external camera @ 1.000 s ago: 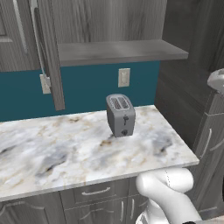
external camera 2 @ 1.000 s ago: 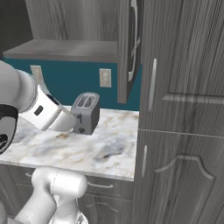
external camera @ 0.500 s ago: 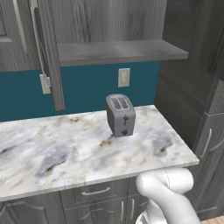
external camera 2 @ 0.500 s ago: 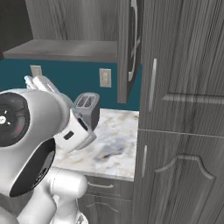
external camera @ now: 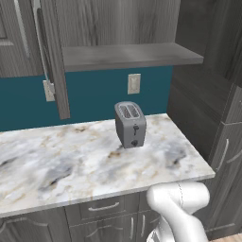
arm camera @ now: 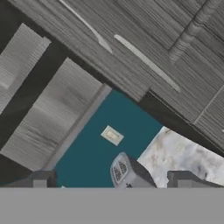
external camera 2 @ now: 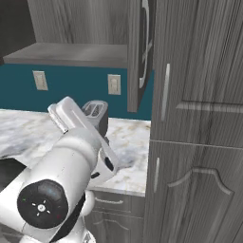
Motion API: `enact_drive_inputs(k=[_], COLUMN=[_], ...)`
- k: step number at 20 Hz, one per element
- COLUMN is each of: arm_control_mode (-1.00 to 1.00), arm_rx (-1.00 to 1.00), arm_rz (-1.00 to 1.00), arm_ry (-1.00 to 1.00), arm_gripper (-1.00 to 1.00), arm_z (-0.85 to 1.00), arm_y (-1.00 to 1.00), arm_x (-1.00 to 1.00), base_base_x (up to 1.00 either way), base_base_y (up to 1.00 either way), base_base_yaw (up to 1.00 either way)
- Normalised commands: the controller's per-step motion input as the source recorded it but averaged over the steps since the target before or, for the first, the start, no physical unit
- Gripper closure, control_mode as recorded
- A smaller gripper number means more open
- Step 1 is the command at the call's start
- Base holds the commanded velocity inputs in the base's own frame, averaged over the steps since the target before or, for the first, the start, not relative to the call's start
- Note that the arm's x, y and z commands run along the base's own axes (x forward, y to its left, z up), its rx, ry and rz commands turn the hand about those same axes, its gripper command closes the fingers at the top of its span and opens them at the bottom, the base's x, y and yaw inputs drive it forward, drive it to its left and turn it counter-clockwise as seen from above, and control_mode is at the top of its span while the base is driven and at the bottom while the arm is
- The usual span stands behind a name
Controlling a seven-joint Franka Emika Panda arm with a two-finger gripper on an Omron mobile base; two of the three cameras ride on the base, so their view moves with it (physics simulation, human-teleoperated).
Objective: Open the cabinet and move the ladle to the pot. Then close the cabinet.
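Closest in, arm (external camera 2: 71, 156) folded up in front of base, elbow high. Gripper (arm camera: 111, 181) raised and aimed back at wall, fingertips (arm camera: 39, 180) set wide apart with nothing between them.

Beyond that, marble counter (external camera: 71, 160), with toaster (external camera: 130, 124) standing upright toward its back right. Behind toaster, teal wall with outlet (external camera: 134, 83).

Above counter, cabinet (external camera: 118, 21): door (external camera: 53, 61) swung out and seen edge-on, handle (external camera: 41, 42) on its face, grey shelf (external camera: 127, 54) laid open to view. Another door (external camera 2: 142, 52) also swung out on the far side, next to tall unit (external camera 2: 199, 118).

Judged step: opening done, fetching of ladle in hand. Cannot tell where ladle lies, nor where pot stands.

Next move, by judgement: find ladle first, most likely by lifting hand to look into cabinet above shelf. Then reach in between the doors with fingers kept apart, close on the handle of the ladle, and draw it out clear of door edges. After that, carry to pot, probably with a drive of the base. Closing of doors last.
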Motion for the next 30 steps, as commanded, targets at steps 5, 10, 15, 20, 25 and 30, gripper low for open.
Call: enact_drive_inputs(k=[5, 10, 15, 20, 25, 30], arm_control_mode=[-1.0, -1.0, -1.0, -1.0, -1.0, -1.0], arm_rx=[0.17, 0.18, 0.19, 0.18, 0.13, 0.12], arm_rz=[0.0, 0.0, 0.0, 0.0, 0.0, 0.0], arm_ry=[-0.06, -0.02, -0.01, -0.03, -0.09, -0.11], arm_gripper=[-1.0, -1.0, -1.0, -1.0, -1.0, -1.0], arm_z=[0.01, 0.04, 0.06, 0.0, 0.04, 0.11], arm_y=[-0.59, -0.58, -0.51, -0.27, -0.03, 0.0], arm_x=[-0.01, 0.0, 0.23, 0.6, 0.4, 0.35], base_base_x=[0.0, 0.0, 0.0, 0.0, 0.0, 0.0], base_base_y=[0.0, 0.0, 0.0, 0.0, 0.0, 0.0], base_base_yaw=[0.0, 0.0, 0.0, 0.0, 0.0, 0.0])
